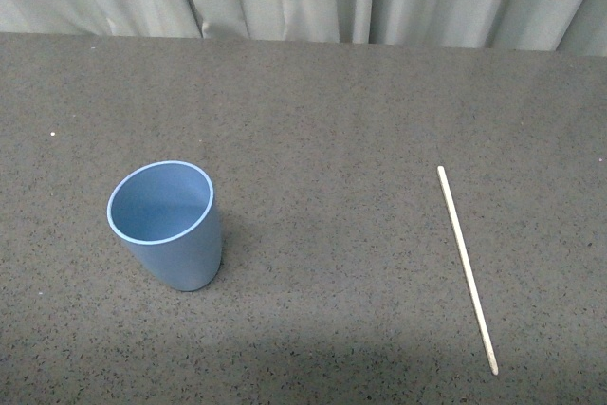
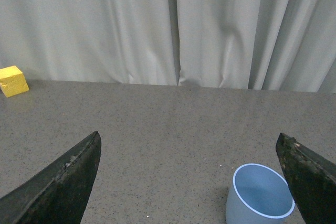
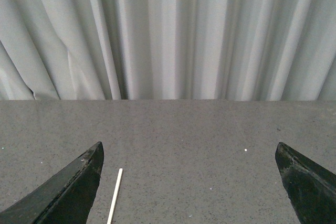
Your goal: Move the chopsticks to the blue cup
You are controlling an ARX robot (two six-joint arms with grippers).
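The chopsticks (image 1: 467, 269) lie flat on the right side of the table (image 1: 332, 120), pointing mostly away from the robot, well apart from the blue cup (image 1: 171, 230). The right end effector (image 3: 188, 145) is nearer, wide open and empty. The left end effector (image 2: 188, 135) is open and empty too.

No text, label, brand or number can be read anywhere. The cup (image 1: 169, 225), the stick (image 1: 466, 266) and the yellow block (image 2: 13, 81) look blank, though the block shows small and its faces are hard to judge.
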